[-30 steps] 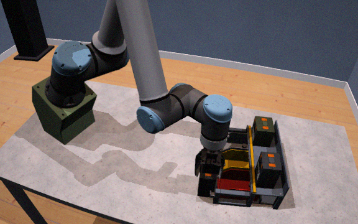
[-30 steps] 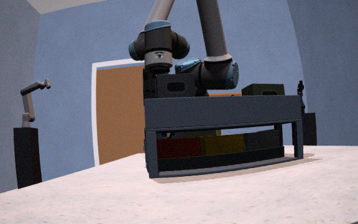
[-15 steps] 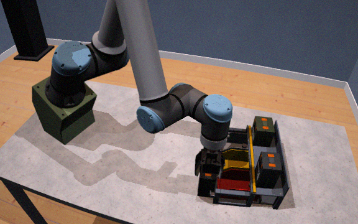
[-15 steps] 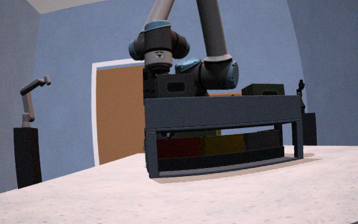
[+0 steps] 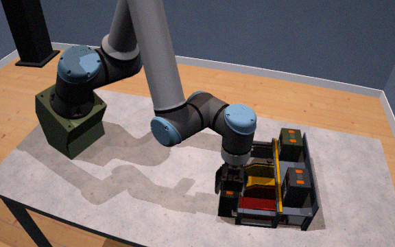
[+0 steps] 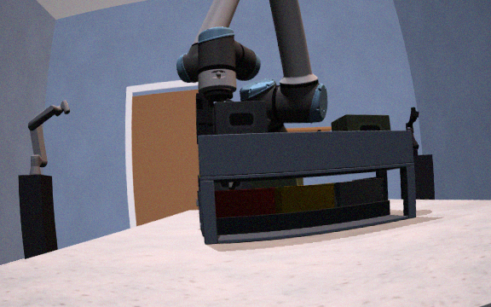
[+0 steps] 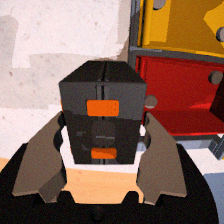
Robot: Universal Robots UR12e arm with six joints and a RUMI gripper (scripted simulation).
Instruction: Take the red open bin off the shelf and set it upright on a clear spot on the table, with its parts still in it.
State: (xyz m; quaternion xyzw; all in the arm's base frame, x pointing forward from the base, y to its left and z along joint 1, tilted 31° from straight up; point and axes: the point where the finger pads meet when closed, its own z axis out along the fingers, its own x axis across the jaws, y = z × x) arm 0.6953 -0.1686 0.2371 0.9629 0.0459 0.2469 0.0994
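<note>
The red open bin [image 5: 257, 202] sits in the lower level of the dark shelf [image 5: 276, 182], at its near end next to a yellow bin [image 5: 260, 175]. It also shows in the exterior view [image 6: 245, 202] and in the wrist view [image 7: 185, 95]; its parts are not clearly visible. My gripper [image 5: 230, 182] points down beside the shelf's left side, not at the red bin. Its fingers are open and flank a black box with orange marks [image 7: 102, 107] that stands just outside the shelf. The fingers do not press on the box.
Two dark boxes [image 5: 291, 138] [image 5: 297, 185] with orange marks stand on the shelf's upper level behind a yellow rail [image 5: 277, 171]. A dark bin [image 6: 358, 192] sits past the yellow bin [image 6: 305, 198]. The green robot base [image 5: 70, 120] is at the far left.
</note>
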